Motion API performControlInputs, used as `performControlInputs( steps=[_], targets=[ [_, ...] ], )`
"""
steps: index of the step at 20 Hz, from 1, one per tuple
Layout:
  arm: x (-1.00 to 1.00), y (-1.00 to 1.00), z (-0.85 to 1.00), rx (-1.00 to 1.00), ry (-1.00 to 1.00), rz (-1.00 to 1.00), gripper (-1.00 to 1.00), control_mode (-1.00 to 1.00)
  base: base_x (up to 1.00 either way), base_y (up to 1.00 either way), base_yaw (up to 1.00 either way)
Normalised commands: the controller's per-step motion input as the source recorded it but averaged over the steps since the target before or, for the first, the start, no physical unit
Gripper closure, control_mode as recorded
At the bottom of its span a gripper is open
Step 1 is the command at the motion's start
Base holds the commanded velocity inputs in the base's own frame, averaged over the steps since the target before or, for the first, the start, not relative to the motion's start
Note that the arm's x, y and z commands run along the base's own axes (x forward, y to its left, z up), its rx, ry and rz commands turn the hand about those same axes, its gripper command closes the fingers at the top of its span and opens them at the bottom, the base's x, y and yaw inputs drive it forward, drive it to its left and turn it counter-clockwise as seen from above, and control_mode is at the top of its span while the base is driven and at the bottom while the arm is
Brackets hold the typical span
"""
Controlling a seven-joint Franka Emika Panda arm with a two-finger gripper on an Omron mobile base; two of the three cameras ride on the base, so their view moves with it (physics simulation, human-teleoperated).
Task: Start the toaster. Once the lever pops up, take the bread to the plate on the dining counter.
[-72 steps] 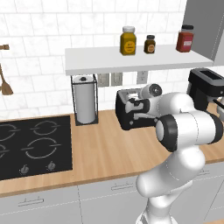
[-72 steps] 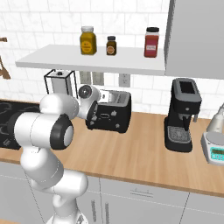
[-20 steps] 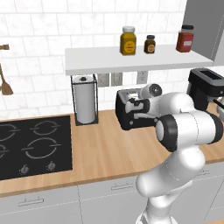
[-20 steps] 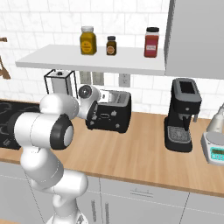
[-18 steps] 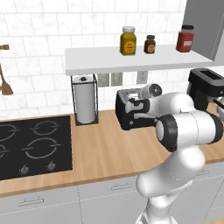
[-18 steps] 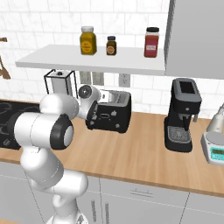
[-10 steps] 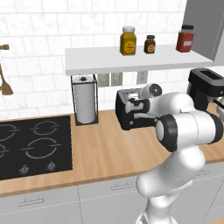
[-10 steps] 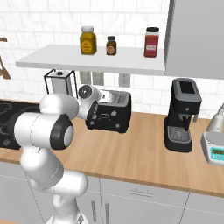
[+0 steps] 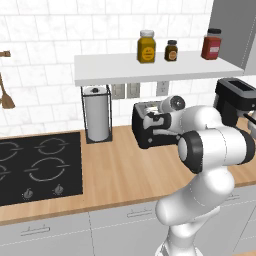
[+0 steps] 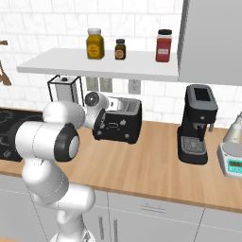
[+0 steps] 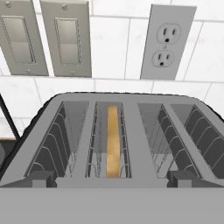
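so far the bread (image 11: 113, 140) sits deep in a slot of the toaster (image 9: 150, 127) at the centre of the frame, so i judge lifting it and carrying it to the plate are left. the gripper (image 11: 112, 178) hovers released over the slots, holding nothing. a coffee machine (image 10: 196, 124) stands right, a paper towel holder (image 9: 97, 114) left; nothing blocks the way.

The white arm (image 9: 210, 145) reaches to the black toaster (image 9: 150, 127) on the wooden worktop (image 9: 120, 175).

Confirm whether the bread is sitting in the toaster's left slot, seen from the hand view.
No, the bread stands edge-up between the wire guides of the toaster's second slot from the left.
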Motion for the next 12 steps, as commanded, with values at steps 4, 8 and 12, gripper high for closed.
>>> performControlInputs(
  steps=[4, 8, 12],
  targets=[
    [0.0, 0.0, 0.0, 0.0, 0.0, 0.0, -1.0, -1.0, 0.0, 0.0, 0.0],
    [0.0, 0.0, 0.0, 0.0, 0.0, 0.0, -1.0, -1.0, 0.0, 0.0, 0.0],
    [0.0, 0.0, 0.0, 0.0, 0.0, 0.0, -1.0, -1.0, 0.0, 0.0, 0.0]
  ],
)
